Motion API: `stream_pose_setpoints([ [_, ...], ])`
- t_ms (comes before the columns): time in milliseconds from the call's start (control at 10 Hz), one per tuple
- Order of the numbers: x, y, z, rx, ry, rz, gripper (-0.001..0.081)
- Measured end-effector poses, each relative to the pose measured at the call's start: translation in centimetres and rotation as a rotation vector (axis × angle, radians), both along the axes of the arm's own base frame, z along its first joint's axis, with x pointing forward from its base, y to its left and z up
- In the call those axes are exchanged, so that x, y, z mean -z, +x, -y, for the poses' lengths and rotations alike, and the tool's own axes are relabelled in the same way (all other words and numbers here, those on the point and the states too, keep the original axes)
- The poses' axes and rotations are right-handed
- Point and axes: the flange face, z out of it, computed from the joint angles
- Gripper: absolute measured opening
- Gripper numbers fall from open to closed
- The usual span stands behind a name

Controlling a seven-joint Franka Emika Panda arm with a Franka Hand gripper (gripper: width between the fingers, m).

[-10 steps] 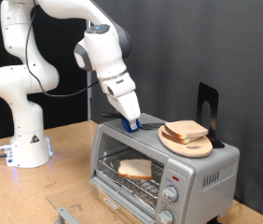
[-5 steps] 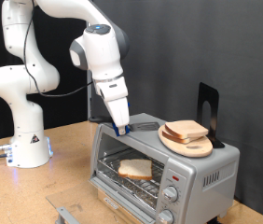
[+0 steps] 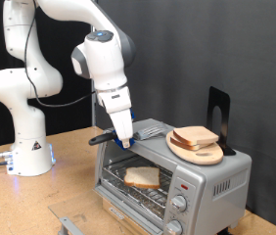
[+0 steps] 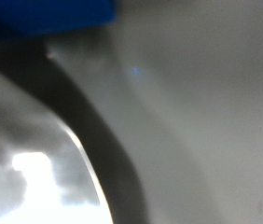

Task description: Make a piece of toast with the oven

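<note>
The oven (image 3: 216, 181) stands at the exterior view's lower right with its door (image 3: 71, 224) down and open. The piece of toast (image 3: 142, 176) lies on the wire rack inside. My gripper (image 3: 126, 139) points down with its blue fingertips at the top front edge of the oven, towards the exterior view's left, above the opening. A spatula's neck lies between its open fingers. A short dark piece (image 3: 99, 138) sticks out beside the fingers. The wrist view is blurred and very close. It shows a blue finger (image 4: 48, 14), a grey surface and a shiny curved piece.
A round wooden board (image 3: 202, 154) with other bread slices (image 3: 195, 137) sits on top of the oven. A black stand (image 3: 217, 108) rises behind it. The arm's white base (image 3: 25, 147) stands on the wooden table at the exterior view's left.
My gripper has moved towards the exterior view's left and slightly down, from over the oven's top to its front left edge. The toast and board have not moved.
</note>
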Motion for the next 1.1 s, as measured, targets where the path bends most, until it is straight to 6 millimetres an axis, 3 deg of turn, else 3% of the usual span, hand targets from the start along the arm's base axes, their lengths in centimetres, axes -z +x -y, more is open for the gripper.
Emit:
stream_pose_setpoints([
  [500, -3.4, 1.4, -3.3, -0.064, 0.088, 0.044, 0.0808],
  [1100, -2.9, -0.7, -8.1, -0.14, 0.044, 0.072, 0.0808],
])
